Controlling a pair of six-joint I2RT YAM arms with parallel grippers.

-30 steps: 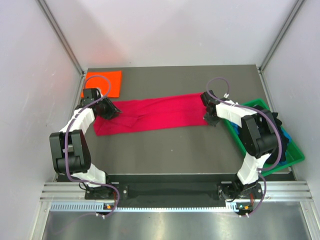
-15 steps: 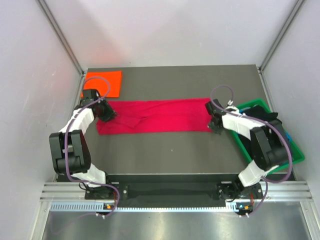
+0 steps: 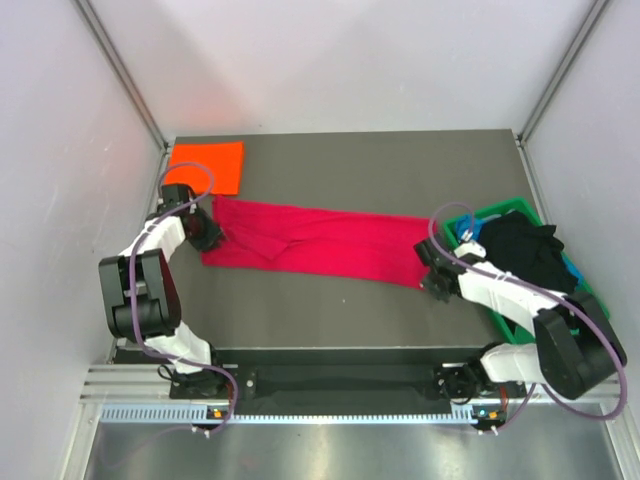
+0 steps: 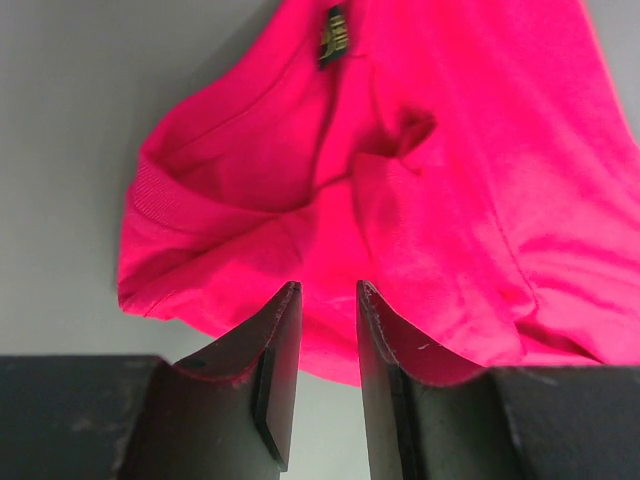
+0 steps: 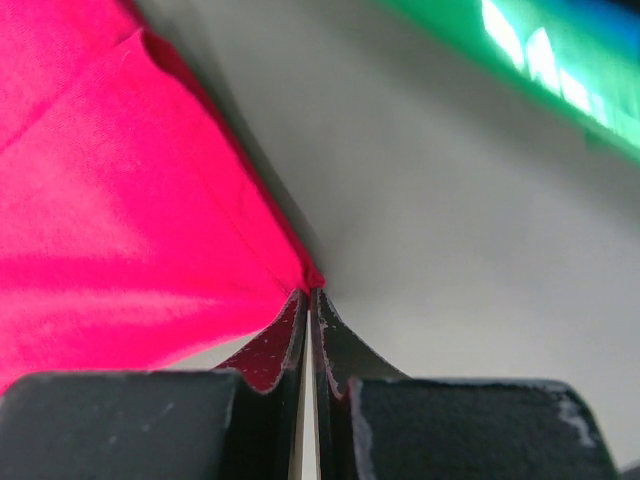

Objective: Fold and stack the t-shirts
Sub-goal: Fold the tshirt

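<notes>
The crimson-red t-shirt [image 3: 320, 245] lies stretched in a long diagonal band across the table. My left gripper [image 3: 212, 237] is at its left, collar end; in the left wrist view the jaws [image 4: 328, 288] stand a narrow gap apart over the shirt's edge [image 4: 450, 180]. My right gripper [image 3: 430, 283] is at the shirt's near right corner, and the right wrist view shows it [image 5: 308, 292] shut on that red corner [image 5: 120, 220]. The orange t-shirt [image 3: 207, 165] lies folded at the far left corner. Black [image 3: 520, 245] and blue [image 3: 572, 272] shirts sit in the bin.
The green plastic bin [image 3: 497, 211] stands at the right edge of the table, close behind my right gripper; it also shows in the right wrist view [image 5: 560, 80]. White walls enclose the table on three sides.
My right gripper has moved toward the near right, dragging the red shirt's right end with it, so the shirt now lies diagonally. My left gripper has shifted slightly left.
</notes>
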